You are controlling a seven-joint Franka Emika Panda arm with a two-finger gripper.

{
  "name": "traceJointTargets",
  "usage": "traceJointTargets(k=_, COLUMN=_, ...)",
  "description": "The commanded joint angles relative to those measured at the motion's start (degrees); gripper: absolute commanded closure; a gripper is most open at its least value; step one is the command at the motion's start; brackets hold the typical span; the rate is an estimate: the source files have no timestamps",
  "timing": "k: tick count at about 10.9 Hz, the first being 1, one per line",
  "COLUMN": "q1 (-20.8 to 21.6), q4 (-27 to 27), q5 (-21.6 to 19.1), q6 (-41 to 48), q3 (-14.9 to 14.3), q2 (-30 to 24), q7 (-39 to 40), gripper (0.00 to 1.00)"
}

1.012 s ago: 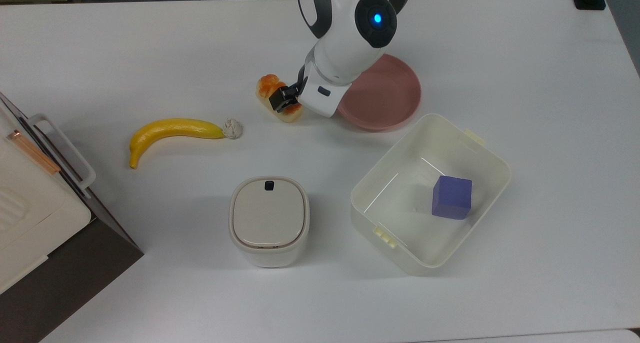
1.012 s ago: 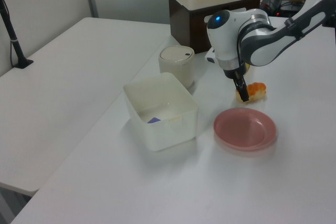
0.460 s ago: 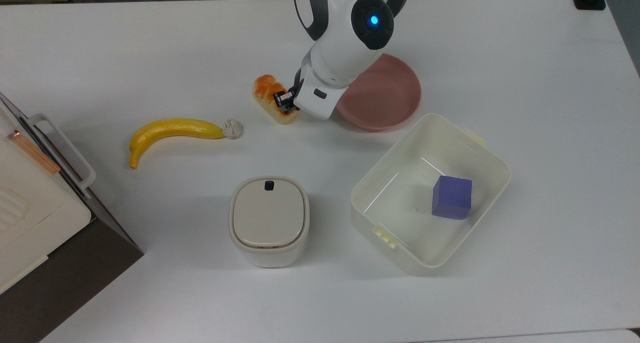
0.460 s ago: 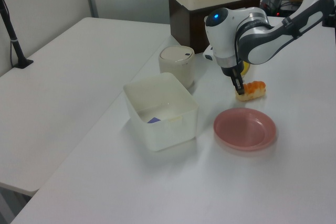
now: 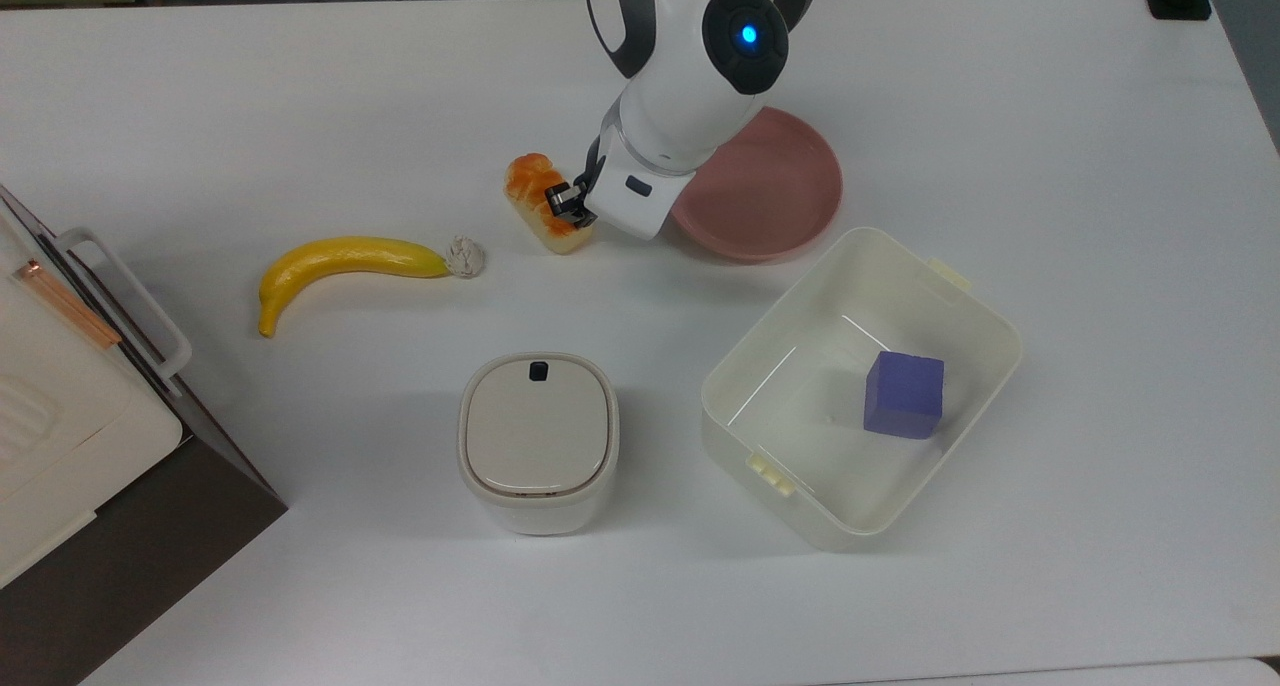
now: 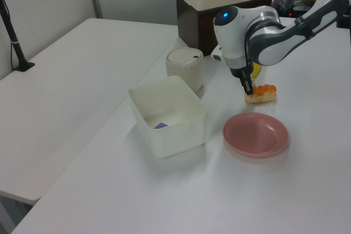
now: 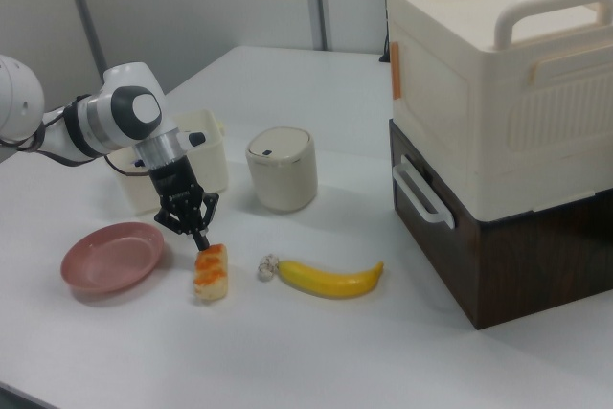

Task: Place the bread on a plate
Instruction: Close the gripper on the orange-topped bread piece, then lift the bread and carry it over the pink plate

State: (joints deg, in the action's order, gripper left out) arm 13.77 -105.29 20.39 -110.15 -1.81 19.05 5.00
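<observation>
Your white tabletop (image 5: 300,96)
On it you see bread (image 5: 540,203), plate (image 5: 780,191), banana (image 5: 345,263), tub (image 5: 975,311), lidded canister (image 5: 538,443).

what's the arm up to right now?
The Franka arm's gripper is down at the small toy bread loaf with the glazed orange-brown top, its fingers at one end of the loaf. The loaf lies on the white table, not on the round pink plate beside it. The plate is bare. A yellow banana lies further off.
</observation>
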Motion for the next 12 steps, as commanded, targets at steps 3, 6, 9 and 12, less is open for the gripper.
traceJointTargets(k=3, q1=0.5, q4=5.2, q5=-8.7, q6=7.2, q3=-0.6, q2=-3.1, q7=-1.1, gripper=1.0)
traceJointTargets(k=6, q1=0.7, q4=7.6, q5=-16.7, q6=13.5, q3=-0.9, q2=-4.5, q7=-2.6, gripper=1.0)
traceJointTargets(k=9, q1=1.5, q4=10.2, q5=-19.2, q6=13.7, q3=-0.1, q2=-4.5, q7=-7.0, gripper=1.0)
traceJointTargets(k=12, q1=3.2, q4=11.0, q5=-19.3, q6=14.3, q3=3.6, q2=-4.5, q7=-12.1, gripper=1.0)
